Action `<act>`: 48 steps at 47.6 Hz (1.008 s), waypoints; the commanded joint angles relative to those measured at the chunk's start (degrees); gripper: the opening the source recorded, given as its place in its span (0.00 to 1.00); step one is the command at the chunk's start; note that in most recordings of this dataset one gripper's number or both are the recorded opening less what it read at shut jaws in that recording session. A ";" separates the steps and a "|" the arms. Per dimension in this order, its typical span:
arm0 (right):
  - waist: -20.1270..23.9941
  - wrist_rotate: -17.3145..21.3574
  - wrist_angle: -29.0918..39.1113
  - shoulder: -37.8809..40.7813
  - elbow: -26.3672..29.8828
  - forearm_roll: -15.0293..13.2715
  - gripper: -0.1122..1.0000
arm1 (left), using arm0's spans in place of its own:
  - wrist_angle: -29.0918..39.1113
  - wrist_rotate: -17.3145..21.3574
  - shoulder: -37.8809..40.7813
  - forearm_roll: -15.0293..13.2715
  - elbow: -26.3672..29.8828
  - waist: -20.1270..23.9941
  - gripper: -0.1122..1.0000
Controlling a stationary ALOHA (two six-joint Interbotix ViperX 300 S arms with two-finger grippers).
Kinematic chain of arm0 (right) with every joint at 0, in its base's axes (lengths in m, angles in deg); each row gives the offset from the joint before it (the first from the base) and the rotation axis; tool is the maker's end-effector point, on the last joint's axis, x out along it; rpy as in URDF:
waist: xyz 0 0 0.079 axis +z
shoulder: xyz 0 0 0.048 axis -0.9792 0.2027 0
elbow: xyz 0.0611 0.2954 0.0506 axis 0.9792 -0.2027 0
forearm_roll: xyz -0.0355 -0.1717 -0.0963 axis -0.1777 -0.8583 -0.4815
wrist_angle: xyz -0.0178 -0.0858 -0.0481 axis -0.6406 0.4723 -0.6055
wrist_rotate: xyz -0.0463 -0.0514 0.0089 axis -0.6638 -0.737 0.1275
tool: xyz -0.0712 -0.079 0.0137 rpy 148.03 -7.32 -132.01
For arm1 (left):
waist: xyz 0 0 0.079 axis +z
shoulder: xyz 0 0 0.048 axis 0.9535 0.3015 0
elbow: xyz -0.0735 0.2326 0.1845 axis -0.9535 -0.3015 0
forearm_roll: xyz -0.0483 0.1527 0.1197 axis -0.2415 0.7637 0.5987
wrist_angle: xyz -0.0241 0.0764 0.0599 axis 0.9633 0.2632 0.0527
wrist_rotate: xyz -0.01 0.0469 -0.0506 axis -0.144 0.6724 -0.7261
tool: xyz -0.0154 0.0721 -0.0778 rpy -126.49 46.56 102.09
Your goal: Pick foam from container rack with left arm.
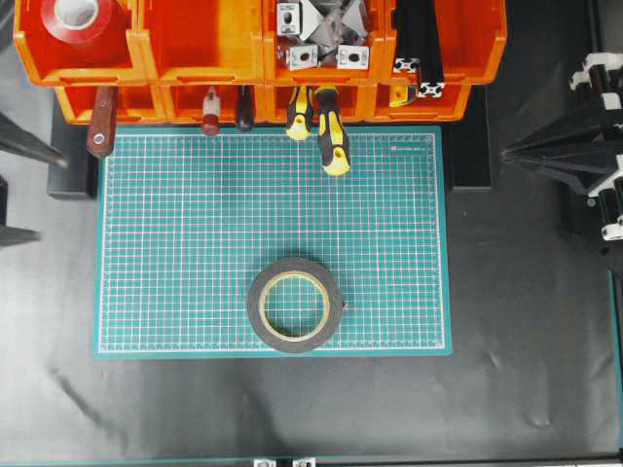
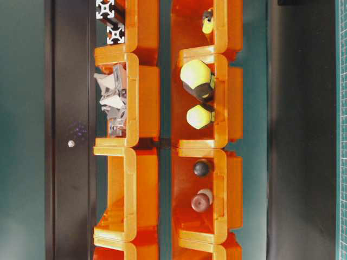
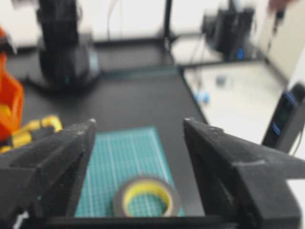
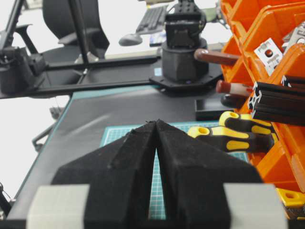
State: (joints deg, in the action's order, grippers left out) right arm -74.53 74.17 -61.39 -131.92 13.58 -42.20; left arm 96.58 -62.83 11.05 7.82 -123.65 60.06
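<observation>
The foam [image 1: 295,266], a dark grey ring with a yellowish liner, lies flat on the green cutting mat [image 1: 185,243], in front of the orange container rack [image 1: 234,58]. The left wrist view shows the foam [image 3: 145,182] low in the picture, below and beyond my left gripper [image 3: 139,121]. That gripper is open, with a wide gap and nothing between its black fingers. My right gripper [image 4: 156,121] is shut, tips together, holding nothing, and hovers over the black table to the right of the mat near the container rack [image 4: 257,28].
A red tape roll [image 1: 83,19] sits in the rack's top left bin. Yellow-black screwdriver handles [image 1: 331,131] and a brown handle [image 1: 101,122] stick out of the lower bins over the mat's far edge. Metal brackets [image 1: 321,29] and black profiles [image 1: 419,44] fill other bins.
</observation>
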 commanded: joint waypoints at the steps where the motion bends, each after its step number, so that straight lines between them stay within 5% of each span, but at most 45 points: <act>1: 0.09 0.09 -0.97 0.35 1.93 0.26 0.10 | -3.52 0.35 -1.23 0.26 -1.85 0.26 0.73; 48: 0.09 0.00 -0.97 0.18 1.85 0.26 0.10 | -6.59 0.26 -4.83 0.09 -5.89 -1.76 0.73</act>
State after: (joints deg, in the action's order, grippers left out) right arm -74.53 74.17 -61.39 -132.10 13.58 -42.11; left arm 90.69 -62.57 5.77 7.73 -130.15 58.22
